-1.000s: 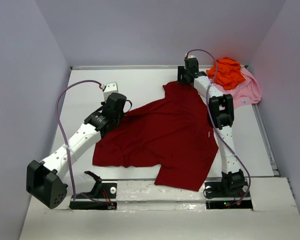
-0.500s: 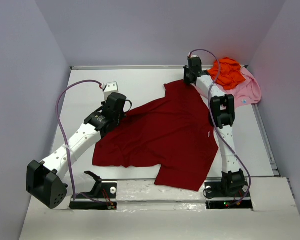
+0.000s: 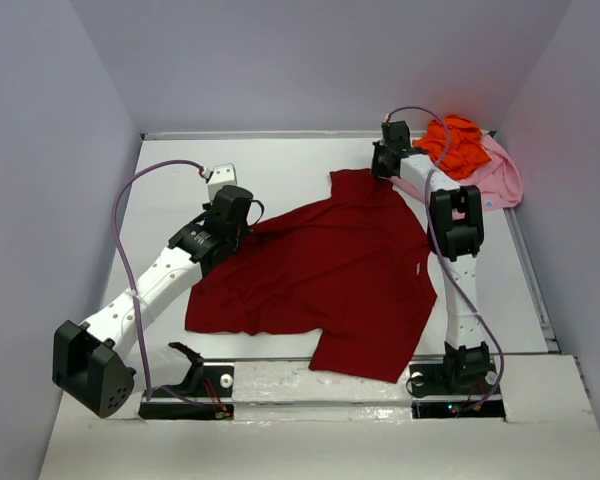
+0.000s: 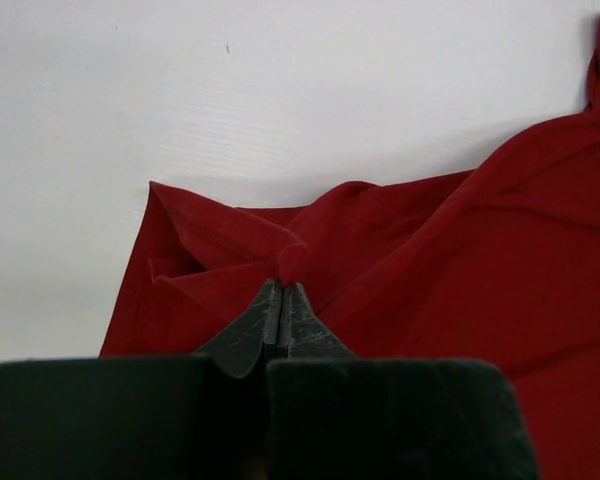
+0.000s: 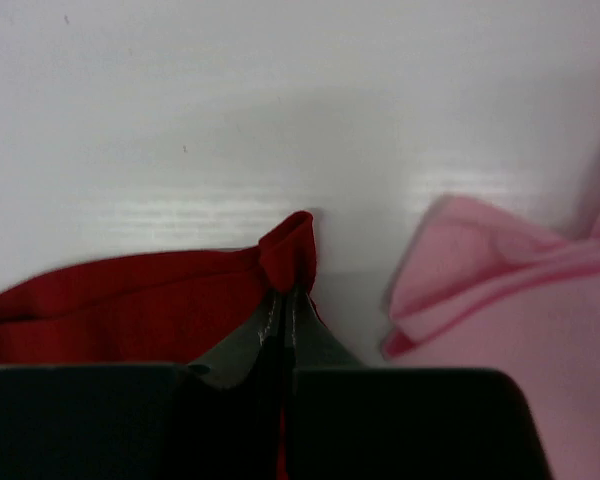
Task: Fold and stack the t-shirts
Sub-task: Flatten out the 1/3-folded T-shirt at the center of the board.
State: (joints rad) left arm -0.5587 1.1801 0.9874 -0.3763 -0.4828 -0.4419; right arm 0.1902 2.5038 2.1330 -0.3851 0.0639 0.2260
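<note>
Right end effector (image 5: 285,296) has clamped onto the dark red t-shirt (image 3: 330,262); left end effector (image 4: 282,291) pinches its half-hidden fold.

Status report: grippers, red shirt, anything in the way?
Left gripper shut on red shirt. Right gripper shut on its far corner. Pink shirt close beside, apart.

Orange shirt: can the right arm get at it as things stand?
Probably not yet. The right arm is close and nothing lies between, but its jaws are shut on a corner of the red shirt. The orange shirt sits atop the pink shirt, just beyond.
</note>
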